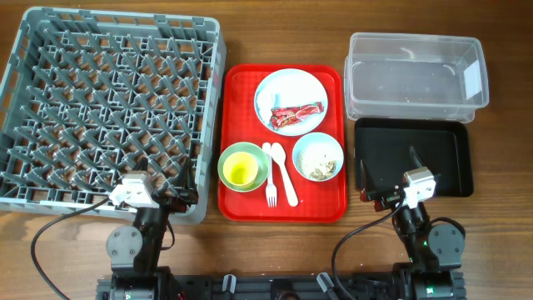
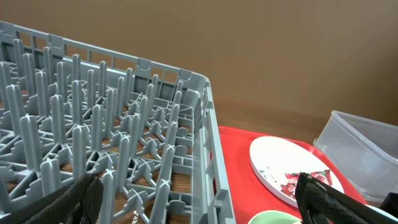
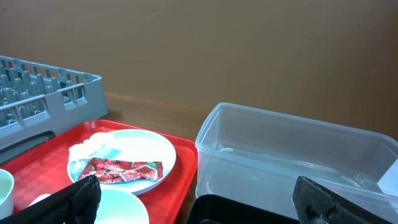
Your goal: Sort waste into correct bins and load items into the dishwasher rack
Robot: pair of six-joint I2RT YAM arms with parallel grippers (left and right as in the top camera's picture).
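Observation:
A red tray (image 1: 281,208) holds a pale-blue plate (image 1: 291,90) with a shiny red wrapper (image 1: 297,112) and a white tissue (image 1: 268,102). In front stand a yellow-green cup (image 1: 243,167), a white fork (image 1: 270,175) and spoon (image 1: 285,173), and a pale-blue bowl (image 1: 318,156) with beige food scraps (image 1: 317,167). The grey dishwasher rack (image 1: 108,108) lies left. A clear tub (image 1: 415,75) and a black tray (image 1: 414,156) lie right. My left gripper (image 1: 166,179) is open over the rack's near right corner. My right gripper (image 1: 387,179) is open over the black tray's near edge. The plate (image 3: 121,158) and wrapper (image 3: 121,169) show in the right wrist view.
The rack's right wall (image 2: 208,155) stands between my left fingers in the left wrist view, with the plate (image 2: 292,168) beyond. The clear tub (image 3: 292,162) fills the right wrist view's right side. Brown wooden table (image 1: 258,33) surrounds everything.

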